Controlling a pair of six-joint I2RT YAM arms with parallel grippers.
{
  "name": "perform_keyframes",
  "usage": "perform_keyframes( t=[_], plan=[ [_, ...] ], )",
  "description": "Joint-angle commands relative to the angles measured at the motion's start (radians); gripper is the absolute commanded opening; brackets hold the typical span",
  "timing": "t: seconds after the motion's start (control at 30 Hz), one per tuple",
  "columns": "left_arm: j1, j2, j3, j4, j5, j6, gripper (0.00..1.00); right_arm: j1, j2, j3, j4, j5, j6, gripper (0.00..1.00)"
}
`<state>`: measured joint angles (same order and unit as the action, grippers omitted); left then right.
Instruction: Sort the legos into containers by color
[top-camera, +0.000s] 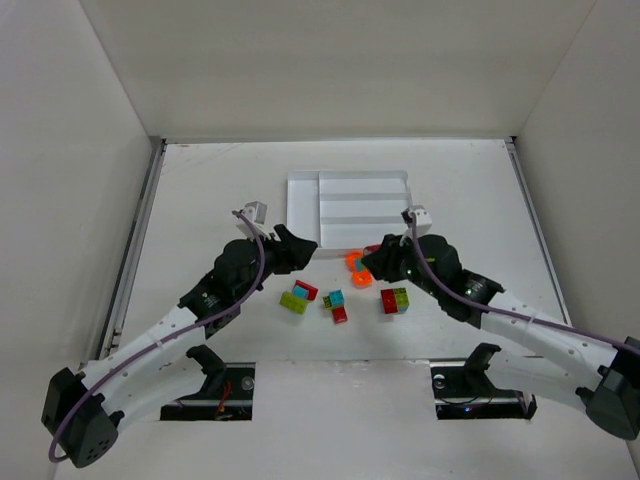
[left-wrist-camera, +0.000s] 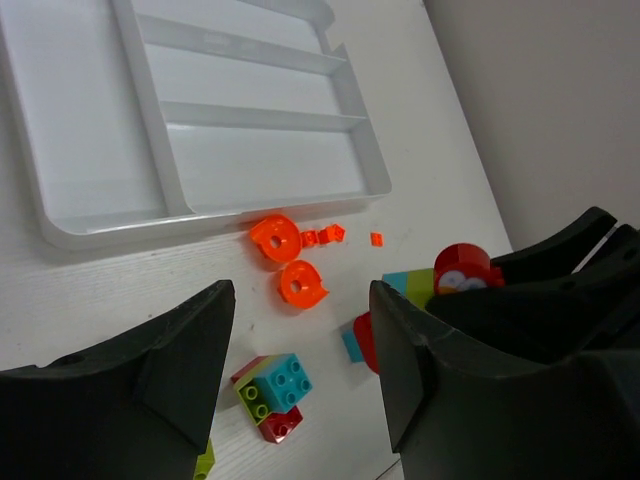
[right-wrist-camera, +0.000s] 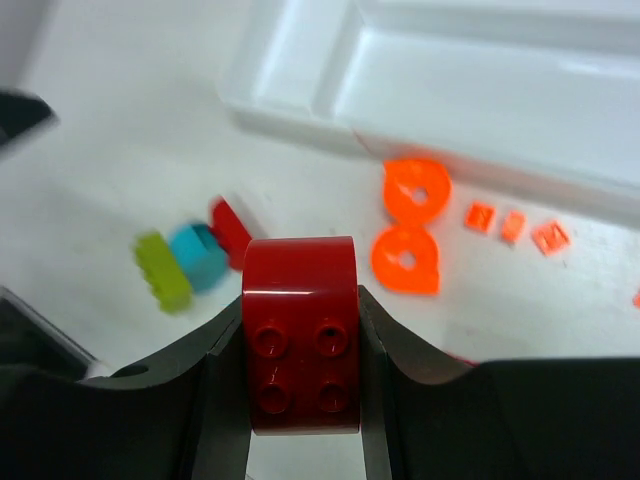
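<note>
Legos (top-camera: 394, 300) lie scattered from above beside the near edge of the white tray (top-camera: 303, 210); at the left wrist the left gripper (left-wrist-camera: 300, 335) gapes wide, empty; at the right wrist the right gripper (right-wrist-camera: 301, 400) clamps a red brick (right-wrist-camera: 301, 300).

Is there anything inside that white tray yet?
Nothing shows: every section of the white tray looks bare. Overhead, the right gripper covers its near right corner, but the left wrist view shows that bare too. Orange pieces lie outside it.
</note>
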<state>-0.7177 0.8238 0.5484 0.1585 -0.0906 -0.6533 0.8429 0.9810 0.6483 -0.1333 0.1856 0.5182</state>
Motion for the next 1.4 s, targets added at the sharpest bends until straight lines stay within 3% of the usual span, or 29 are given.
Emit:
perform_keyframes(
  t=[0.0, 0.27, 0.63, 1.0, 1.37],
  plan=[
    [0.002, 0.009, 0.024, 0.154, 0.052, -0.080, 0.54, -0.058, -0.010, 0.034, 0.234, -0.167, 0.107, 0.23],
    [0.001, 0.002, -0.057, 0.407, 0.088, -0.235, 0.58, -0.162, 0.114, 0.011, 0.651, -0.380, 0.385, 0.23],
    [0.019, 0.034, -0.105, 0.512, 0.106, -0.327, 0.58, -0.245, 0.318, -0.024, 1.040, -0.537, 0.684, 0.23],
    [0.047, 0.146, -0.131, 0.679, 0.103, -0.408, 0.53, -0.238, 0.416, -0.042, 1.235, -0.555, 0.821, 0.24],
    [0.070, 0.178, -0.153, 0.786, 0.095, -0.434, 0.43, -0.222, 0.505, -0.035, 1.324, -0.574, 0.887, 0.24]
  ],
)
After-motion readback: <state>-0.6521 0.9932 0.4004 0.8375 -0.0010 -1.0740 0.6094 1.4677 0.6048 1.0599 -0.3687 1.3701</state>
